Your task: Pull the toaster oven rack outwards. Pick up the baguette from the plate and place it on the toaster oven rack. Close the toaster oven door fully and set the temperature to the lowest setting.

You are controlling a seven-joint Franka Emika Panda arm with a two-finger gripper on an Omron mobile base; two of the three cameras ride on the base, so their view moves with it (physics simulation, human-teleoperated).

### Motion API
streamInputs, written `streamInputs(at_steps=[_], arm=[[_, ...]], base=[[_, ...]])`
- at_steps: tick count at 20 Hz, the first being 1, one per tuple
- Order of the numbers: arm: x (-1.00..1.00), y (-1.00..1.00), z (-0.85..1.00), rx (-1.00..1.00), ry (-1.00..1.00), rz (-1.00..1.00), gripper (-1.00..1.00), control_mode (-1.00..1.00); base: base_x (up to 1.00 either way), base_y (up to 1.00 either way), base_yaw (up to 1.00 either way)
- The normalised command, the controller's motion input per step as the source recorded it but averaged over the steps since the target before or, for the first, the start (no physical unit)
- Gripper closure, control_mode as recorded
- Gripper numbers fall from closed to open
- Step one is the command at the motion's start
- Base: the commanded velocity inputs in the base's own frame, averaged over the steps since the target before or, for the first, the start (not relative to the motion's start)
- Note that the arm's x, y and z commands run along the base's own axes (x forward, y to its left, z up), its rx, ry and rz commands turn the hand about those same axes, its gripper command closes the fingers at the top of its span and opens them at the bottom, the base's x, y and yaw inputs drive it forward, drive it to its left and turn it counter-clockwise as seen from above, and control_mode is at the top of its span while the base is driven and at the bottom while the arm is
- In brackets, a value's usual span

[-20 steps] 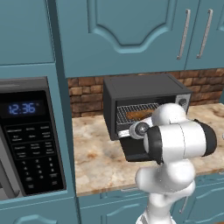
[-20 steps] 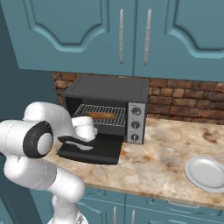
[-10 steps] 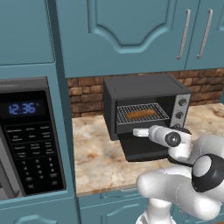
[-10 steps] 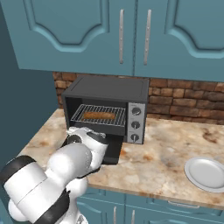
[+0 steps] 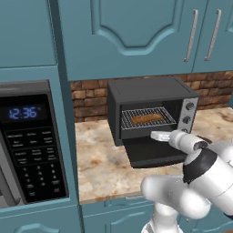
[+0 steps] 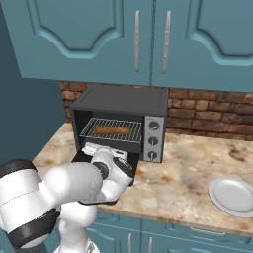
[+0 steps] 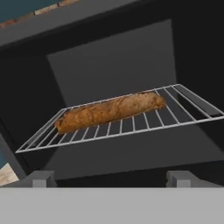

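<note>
The gripper (image 7: 111, 178) stands wide open and empty, its two tips spread before the mouth of the toaster oven (image 5: 150, 107). In the hand view the baguette (image 7: 109, 110) lies lengthwise on the toaster oven rack (image 7: 175, 109), running from about 8 o'clock to 2 o'clock across the wire grid, at 12 o'clock from the tips. The toaster oven door (image 5: 152, 154) hangs flat open below the rack, and the hand sits just above it.

Compared with a second ago, the arm has swung down and round: the hand has stayed at about the height of the cavity, edging slightly right, and the elbow now bulks at 5 o'clock in the left base view. The loaf has stayed on the rack, so the placing looks done; the door and the knobs are what remain, I judge.

The plate (image 6: 234, 195) lies bare at 4 o'clock in the right base view. The microwave (image 5: 29, 145) shows blue digits reading 12:36; its keypad lettering is too small to read.
</note>
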Motion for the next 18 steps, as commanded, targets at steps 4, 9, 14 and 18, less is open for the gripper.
streamInputs(at_steps=[4, 9, 14, 18], arm=[[-0.31, -0.01, 0.75, 0.07, 0.20, -0.06, -1.00, -1.00], [-0.29, -0.01, 0.67, 0.12, 0.16, -0.08, -1.00, -1.00], [-0.20, 0.00, 0.13, 0.15, -0.03, -0.15, -1.00, -1.00], [-0.04, 0.00, 0.00, 0.20, -0.15, -0.18, -1.00, -1.00]], base=[[0.00, 0.00, 0.00], [0.00, 0.00, 0.00], [0.00, 0.00, 0.00], [0.00, 0.00, 0.00]])
